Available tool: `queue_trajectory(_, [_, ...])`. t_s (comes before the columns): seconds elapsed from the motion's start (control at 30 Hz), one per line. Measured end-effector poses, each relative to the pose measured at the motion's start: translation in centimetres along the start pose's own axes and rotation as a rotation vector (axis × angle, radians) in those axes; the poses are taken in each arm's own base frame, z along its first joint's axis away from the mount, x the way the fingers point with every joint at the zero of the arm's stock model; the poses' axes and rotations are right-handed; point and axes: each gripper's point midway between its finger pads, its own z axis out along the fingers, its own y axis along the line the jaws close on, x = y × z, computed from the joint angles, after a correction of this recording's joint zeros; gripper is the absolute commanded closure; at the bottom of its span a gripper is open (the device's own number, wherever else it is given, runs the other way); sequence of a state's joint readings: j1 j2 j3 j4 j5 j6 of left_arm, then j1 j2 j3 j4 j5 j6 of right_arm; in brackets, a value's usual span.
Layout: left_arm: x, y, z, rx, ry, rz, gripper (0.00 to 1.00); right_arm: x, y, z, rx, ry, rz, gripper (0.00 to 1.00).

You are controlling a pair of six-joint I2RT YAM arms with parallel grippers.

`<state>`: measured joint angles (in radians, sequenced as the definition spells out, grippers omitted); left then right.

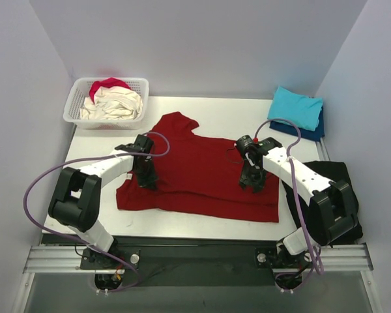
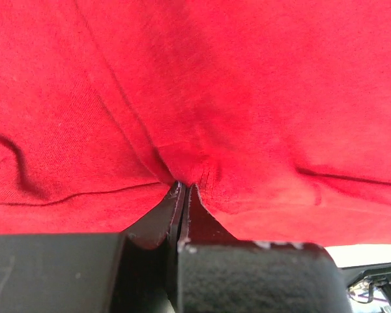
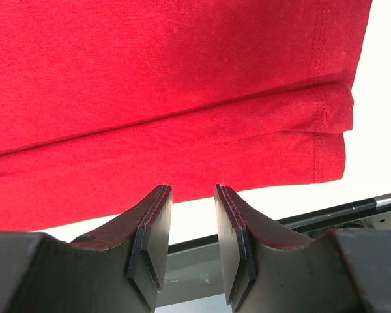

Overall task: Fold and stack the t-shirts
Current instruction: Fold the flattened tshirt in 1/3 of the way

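- Setting: white table (image 1: 215, 107) inside plain pale walls (image 1: 202, 39).
- Dark red t-shirt (image 1: 202, 169) (image 2: 215, 85) (image 3: 169, 85): lies flat at the table's centre. Its long axis runs left to right, and the neck opening points to the far left. A doubled layer runs along the near edge.
- Left gripper (image 1: 146, 179) (image 2: 184, 186): jaws pressed together, pinching a small pucker of the dark red t-shirt near its left side. Creases radiate from the pinch.
- Right gripper (image 1: 253, 182) (image 3: 192, 215): jaws a narrow gap apart with nothing between them. It is over the shirt's near right part, and the folded edge lies just beyond the fingertips. Contact with the cloth cannot be told.
- Turquoise t-shirt (image 1: 296, 107): folded at the far right corner, lying on the navy t-shirt (image 1: 313, 130).
- White lattice basket (image 1: 75, 111): at the far left corner, holding the cream t-shirt (image 1: 117, 104) and the pink-red t-shirt (image 1: 107, 85), both crumpled.
- Black cloth (image 1: 339, 176): at the right edge, beside the right arm.
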<state>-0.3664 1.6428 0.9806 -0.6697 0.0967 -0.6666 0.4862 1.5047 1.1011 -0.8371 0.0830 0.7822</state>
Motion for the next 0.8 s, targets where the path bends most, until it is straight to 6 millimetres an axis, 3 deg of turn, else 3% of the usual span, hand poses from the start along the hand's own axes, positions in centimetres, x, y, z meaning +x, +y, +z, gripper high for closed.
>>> queue_trajectory(0.4, [-5.4, -5.7, -4.5, 0.081, -0.159, 0.118, 1.00, 0.2, -0.3, 0.3, 0.017, 0.001, 0.003, 0.67])
queue_trajectory(0.53, [-6.6, -7.2, -3.2, 0.073, -0.150, 0.183, 1.00, 0.2, -0.4, 0.3, 0.019, 0.000, 0.001, 0.68])
queue_trajectory(0.8, [-8.0, -10.5, 1.7, 0.014, -0.118, 0.370, 1.00, 0.2, -0.2, 0.3, 0.016, -0.004, -0.004, 0.68])
